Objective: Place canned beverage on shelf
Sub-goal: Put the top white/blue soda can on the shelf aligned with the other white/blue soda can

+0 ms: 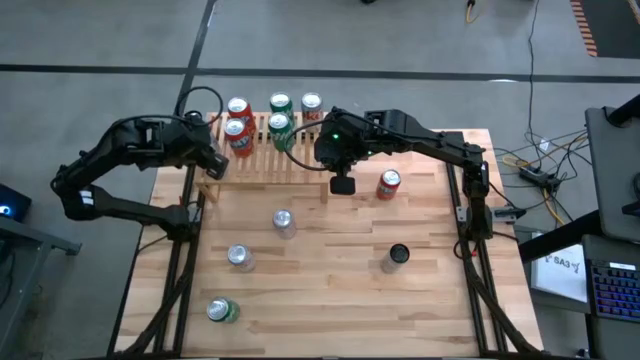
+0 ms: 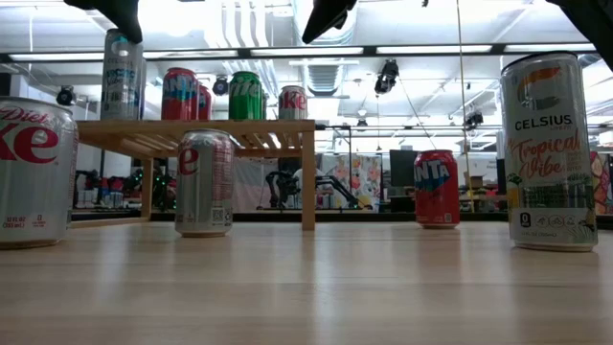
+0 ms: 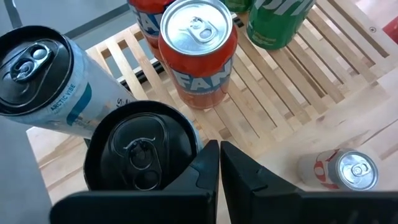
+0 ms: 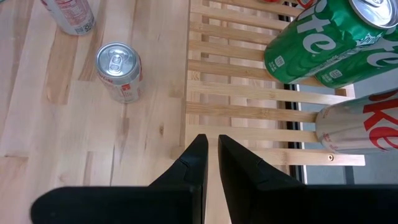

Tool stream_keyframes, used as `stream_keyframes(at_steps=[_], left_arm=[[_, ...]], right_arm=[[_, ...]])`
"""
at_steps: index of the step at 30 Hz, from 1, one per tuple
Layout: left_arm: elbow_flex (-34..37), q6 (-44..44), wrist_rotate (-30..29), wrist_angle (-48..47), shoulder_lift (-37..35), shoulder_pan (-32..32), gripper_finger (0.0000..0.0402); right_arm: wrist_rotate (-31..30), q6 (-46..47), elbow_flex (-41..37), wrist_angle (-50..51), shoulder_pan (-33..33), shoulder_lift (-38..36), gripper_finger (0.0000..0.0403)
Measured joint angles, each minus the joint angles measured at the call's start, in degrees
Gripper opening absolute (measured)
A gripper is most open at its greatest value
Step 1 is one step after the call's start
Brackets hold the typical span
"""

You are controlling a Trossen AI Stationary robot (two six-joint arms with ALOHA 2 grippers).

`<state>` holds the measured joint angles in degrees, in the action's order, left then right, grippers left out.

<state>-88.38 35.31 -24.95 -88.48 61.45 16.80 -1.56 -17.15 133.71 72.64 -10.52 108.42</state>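
- Several cans already stand on the shelf (image 1: 268, 150), a low slatted light-wood rack at the desk's (image 1: 330, 300) far edge; five more wait on the desk, among them an orange Fanta can (image 1: 389, 183) just right of the shelf.
- Left gripper (image 3: 219, 163) hangs clenched and empty over the shelf's left end, beside a black-topped can (image 3: 140, 152), likely clearing away.
- Right gripper (image 4: 210, 155) hovers clenched, holding nothing, over the shelf's right end, seemingly between picks.
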Motion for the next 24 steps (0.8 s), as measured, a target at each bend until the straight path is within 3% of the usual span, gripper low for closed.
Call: stream_keyframes(at_steps=[24], left_arm=[[1.24, 0.39, -1.92, -0.6, 4.1, -1.39, 0.0]], right_arm=[[0.02, -0.42, 0.0, -0.06, -0.01, 0.0, 0.0027]])
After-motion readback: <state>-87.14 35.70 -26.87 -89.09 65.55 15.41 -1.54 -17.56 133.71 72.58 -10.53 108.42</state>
